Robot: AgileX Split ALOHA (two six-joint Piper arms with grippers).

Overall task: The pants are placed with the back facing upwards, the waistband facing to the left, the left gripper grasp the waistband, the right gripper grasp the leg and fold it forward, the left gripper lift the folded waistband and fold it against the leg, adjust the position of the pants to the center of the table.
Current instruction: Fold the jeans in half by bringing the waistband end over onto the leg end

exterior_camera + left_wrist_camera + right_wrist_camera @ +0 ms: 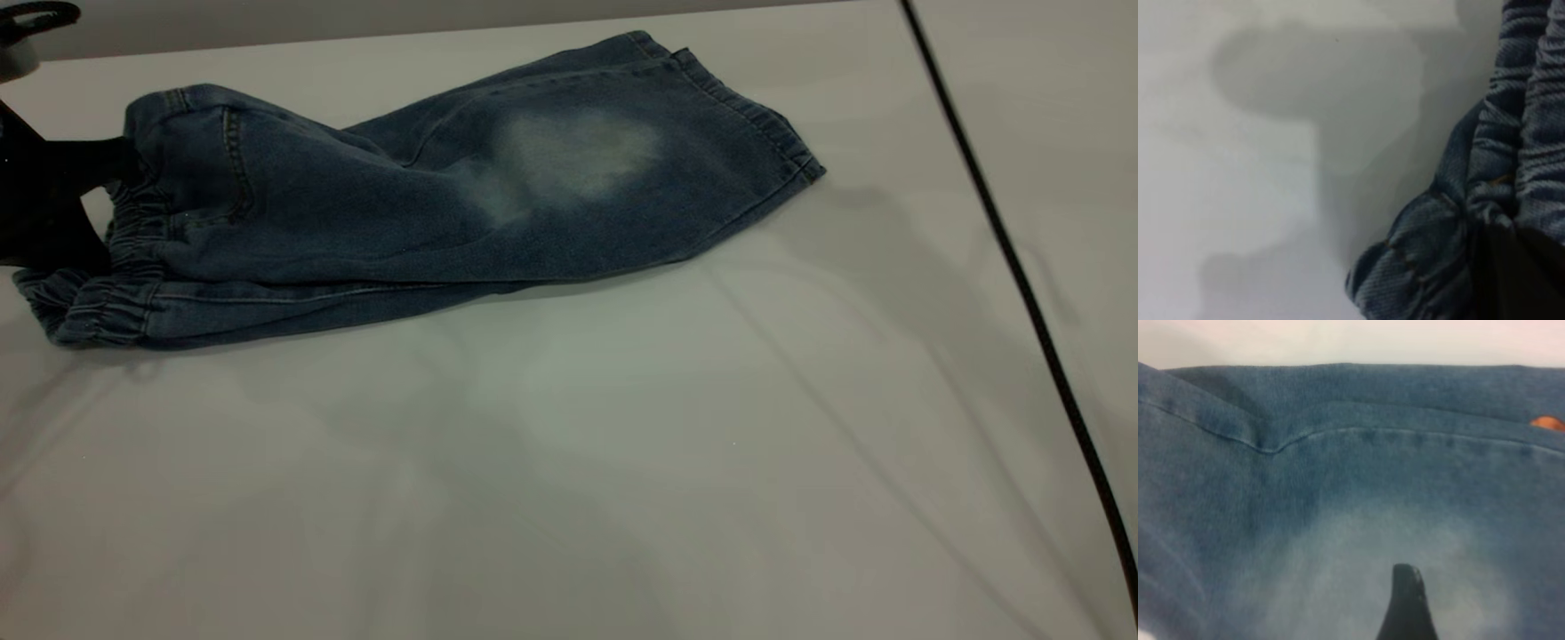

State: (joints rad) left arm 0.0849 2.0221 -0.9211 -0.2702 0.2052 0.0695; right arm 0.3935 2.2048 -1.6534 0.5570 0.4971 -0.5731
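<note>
The bare table [569, 462] lies nearest; beyond it the pants [427, 196], folded lengthwise. The left gripper [62, 209] pinches their waistband [133, 231] at far left. A black cable [1022, 293] crosses the right side. Right gripper [1406, 607]: cannot tell.

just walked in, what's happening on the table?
The robot is folding small denim pants on the white table. They already lie folded lengthwise, one leg over the other, waistband at the left and the faded leg on top. The left hand is at the waistband end; the left wrist view shows gathered elastic bunched against it, apparently gripped. The right hand shows only as one dark fingertip above the faded patch, so its state can't be judged. The waistband-to-leg fold isn't done yet.
</note>
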